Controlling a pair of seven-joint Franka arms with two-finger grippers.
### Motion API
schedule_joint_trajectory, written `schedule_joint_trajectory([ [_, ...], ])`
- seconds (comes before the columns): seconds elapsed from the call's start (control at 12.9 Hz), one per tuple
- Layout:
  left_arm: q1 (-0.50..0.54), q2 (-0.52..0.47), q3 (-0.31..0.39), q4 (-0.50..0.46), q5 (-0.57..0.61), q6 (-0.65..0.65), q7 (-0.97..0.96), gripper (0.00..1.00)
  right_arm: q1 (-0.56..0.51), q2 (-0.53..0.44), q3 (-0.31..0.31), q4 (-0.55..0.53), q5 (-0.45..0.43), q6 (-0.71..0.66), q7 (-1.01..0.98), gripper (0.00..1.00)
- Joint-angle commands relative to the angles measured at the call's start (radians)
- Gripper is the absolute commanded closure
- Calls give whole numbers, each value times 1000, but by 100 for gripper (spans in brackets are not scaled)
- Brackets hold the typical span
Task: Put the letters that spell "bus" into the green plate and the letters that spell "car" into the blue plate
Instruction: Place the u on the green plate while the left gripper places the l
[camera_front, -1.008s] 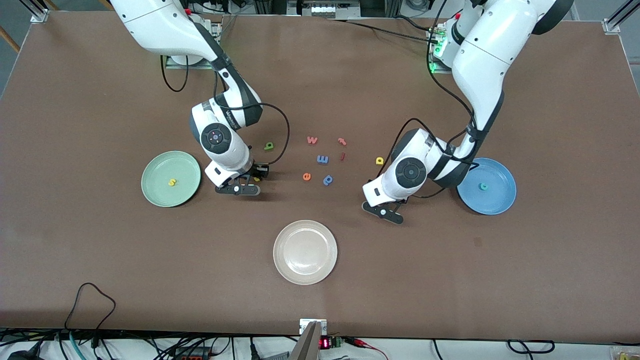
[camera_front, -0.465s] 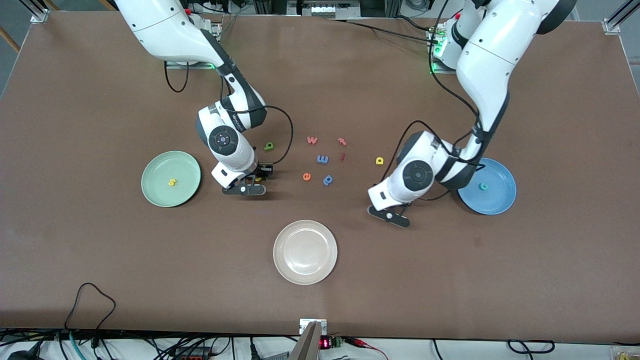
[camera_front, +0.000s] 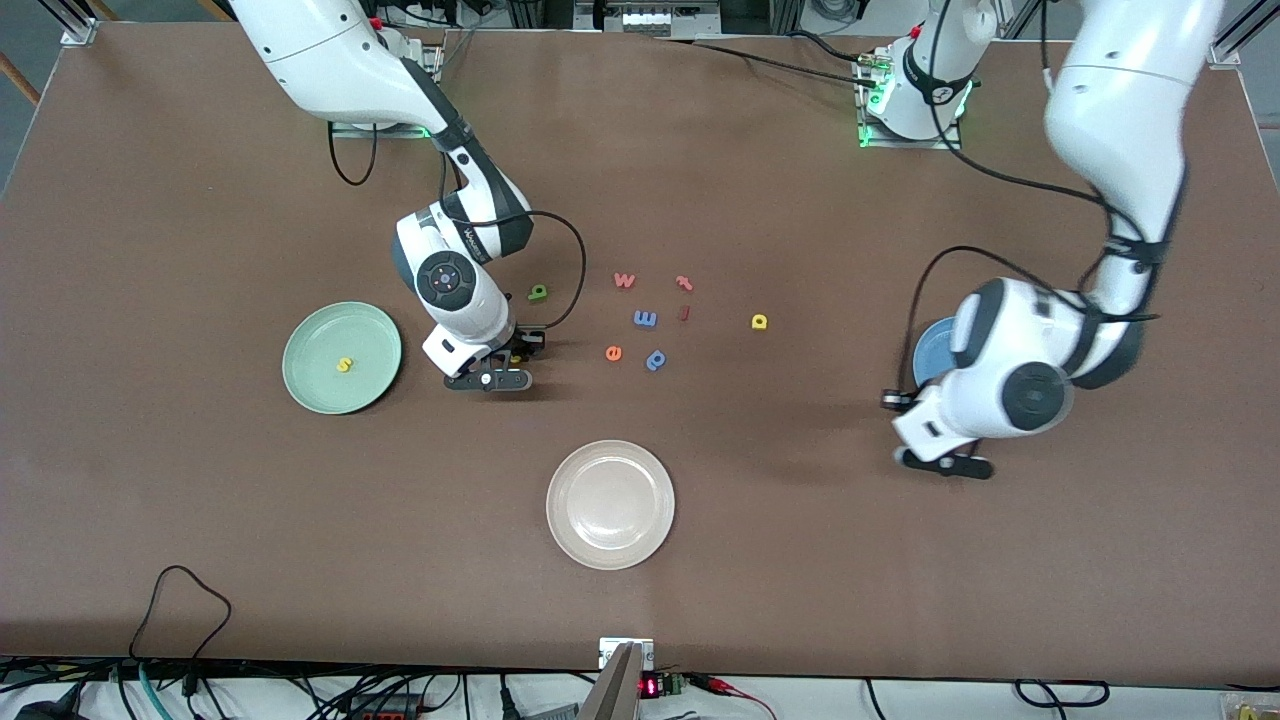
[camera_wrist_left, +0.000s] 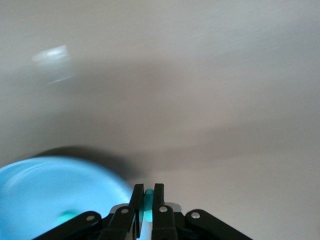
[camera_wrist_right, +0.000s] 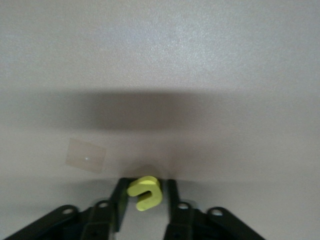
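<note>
My right gripper (camera_front: 498, 368) is down at the table between the green plate (camera_front: 312, 392) and the loose letters. In the right wrist view its fingers (camera_wrist_right: 121, 200) are closing on the yellow u (camera_wrist_right: 145, 194), which lies flat. A yellow s (camera_front: 343, 365) lies in the green plate and the dark green b (camera_front: 538, 292) is on the table. My left gripper (camera_wrist_left: 148, 189) is shut on a thin teal letter (camera_wrist_left: 148, 198) and hangs by the rim of the blue plate (camera_wrist_left: 45, 185). A teal shape (camera_wrist_left: 65, 218) lies in that plate. The yellow a (camera_front: 759, 321) sits on the table.
Loose letters lie mid-table: a red w (camera_front: 624, 280), a red t (camera_front: 684, 283), a blue letter (camera_front: 645, 319), an orange e (camera_front: 614, 352) and a blue p (camera_front: 655, 359). A white plate (camera_front: 562, 532) stands nearer the front camera. The left arm hides most of the blue plate (camera_front: 928, 352).
My left arm has lifted from the table and swung with the teal letter to the blue plate. My right gripper shifted slightly toward the loose letters, then stayed down and began closing on the u.
</note>
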Motion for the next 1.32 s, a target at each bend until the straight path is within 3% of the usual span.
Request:
schedule_joint_trajectory([
  [0.0,145,-41,-32,-116,24,5,115,100,8,21,-4,11,-4,14,-10,87],
  [0.31,212,-87,-60,-341,24,224,102,97,-18,-22,-4,6,-5,3,-22,91],
  [0.54,209,-93,-62,-337,23,226,93,97,-145,-146,-4,-20,-5,-143,-120,91],
  [0.7,207,-92,-62,-328,23,227,93,85,-218,-194,-4,-43,-5,-201,-182,91],
  [0.78,207,-92,-63,-323,23,227,96,62,-252,-208,-4,-66,-5,-204,-214,91],
  [0.85,210,-92,-63,-322,19,227,96,26,-292,-211,-4,-86,-5,-202,-251,91],
  [0.93,212,-92,-63,-322,15,227,97,0,-329,-211,-4,-100,-5,-201,-284,91],
  [1.16,206,-125,-100,-322,15,221,109,0,-397,-202,-4,-135,-7,-184,-341,87],
  [1.24,206,-141,-132,-320,15,221,99,19,-412,-197,-4,-141,-7,-179,-358,81],
])
